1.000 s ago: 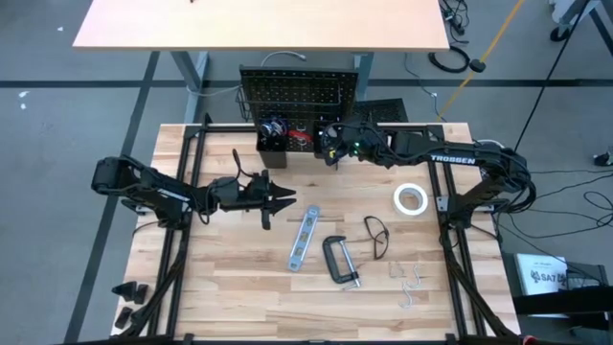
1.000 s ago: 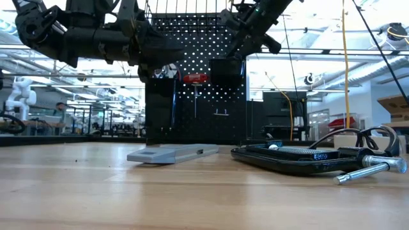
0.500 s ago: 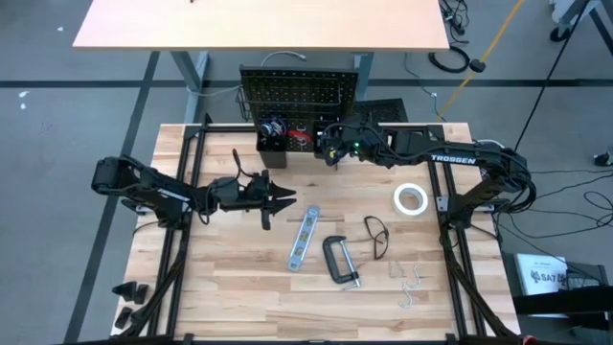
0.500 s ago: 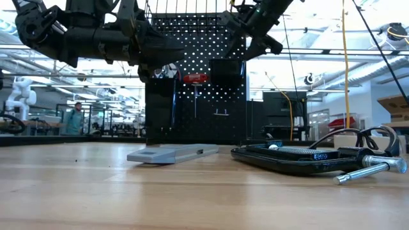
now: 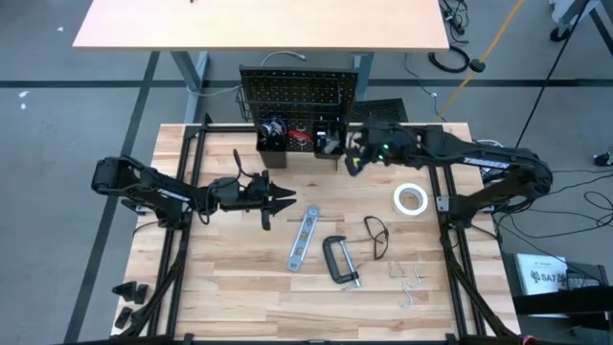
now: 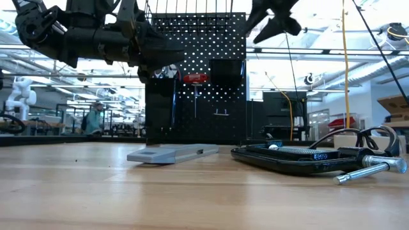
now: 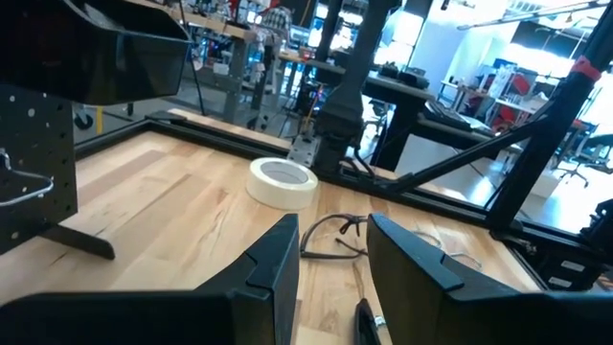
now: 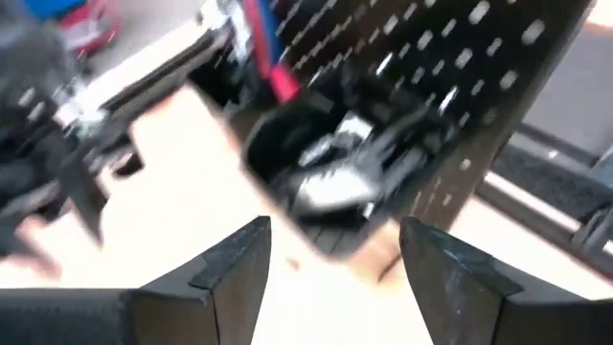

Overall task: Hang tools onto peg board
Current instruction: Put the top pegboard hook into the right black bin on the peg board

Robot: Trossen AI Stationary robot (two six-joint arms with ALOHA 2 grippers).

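Note:
The black peg board (image 5: 297, 96) stands upright at the table's far edge, with two black bins (image 5: 273, 142) on its lower part and a red screwdriver (image 6: 195, 78) hanging on it. The blue-silver level (image 5: 304, 239), black C-clamp (image 5: 340, 261), glasses (image 5: 376, 236) and white tape roll (image 5: 411, 199) lie flat on the table. My right gripper (image 5: 343, 153) is open and empty, just right of the right bin (image 8: 335, 182). My left gripper (image 5: 283, 201) is open and empty above the table, left of the level. The tape roll (image 7: 282, 182) and the glasses (image 7: 335, 238) show ahead of it.
Several loose metal hooks (image 5: 410, 283) lie near the table's front right. The black frame rails (image 5: 182, 192) run along both sides of the tabletop. Bare wood lies at the front left (image 5: 220, 287).
My right gripper has drawn away from the right bin toward the table's right edge and risen a little; its wrist view is blurred by the motion. The tools on the table lie as before.

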